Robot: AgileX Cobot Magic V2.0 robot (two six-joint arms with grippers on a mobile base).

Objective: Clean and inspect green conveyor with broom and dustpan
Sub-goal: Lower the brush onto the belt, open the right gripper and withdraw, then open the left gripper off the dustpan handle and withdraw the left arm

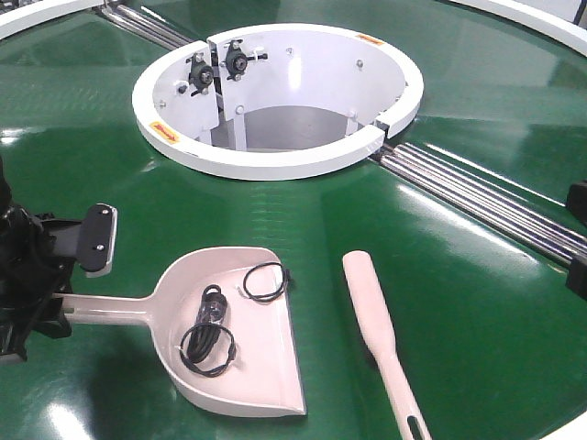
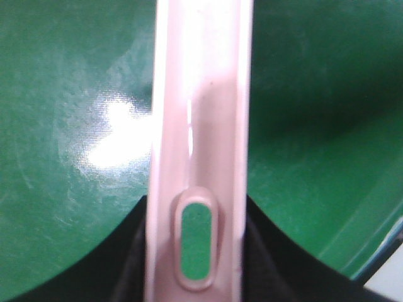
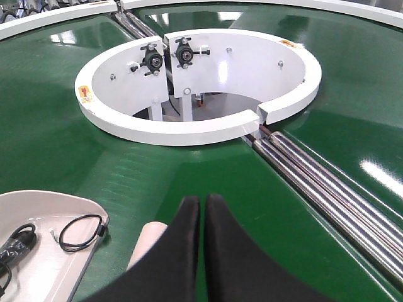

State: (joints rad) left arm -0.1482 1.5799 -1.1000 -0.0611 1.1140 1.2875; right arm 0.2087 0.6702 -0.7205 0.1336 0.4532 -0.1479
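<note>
The pale pink dustpan (image 1: 248,353) lies on the green conveyor (image 1: 477,312), its handle pointing left. My left gripper (image 1: 62,316) is shut on that handle. In the left wrist view the handle (image 2: 200,126) with its slot hole runs between the two black fingers (image 2: 126,264) of the gripper (image 2: 198,198). The broom (image 1: 376,316) lies free on the belt to the right of the pan. My right gripper (image 3: 203,199) is shut on nothing off to the right of the broom's rounded end (image 3: 148,242). The pan's corner (image 3: 38,251) shows at lower left.
Black looped cables (image 1: 266,281) (image 1: 209,346) lie inside the dustpan. The white ring hub (image 1: 275,165) stands behind, with steel rollers (image 1: 477,197) running from it to the right. Black parts of my right arm (image 1: 580,203) reach in at the right edge.
</note>
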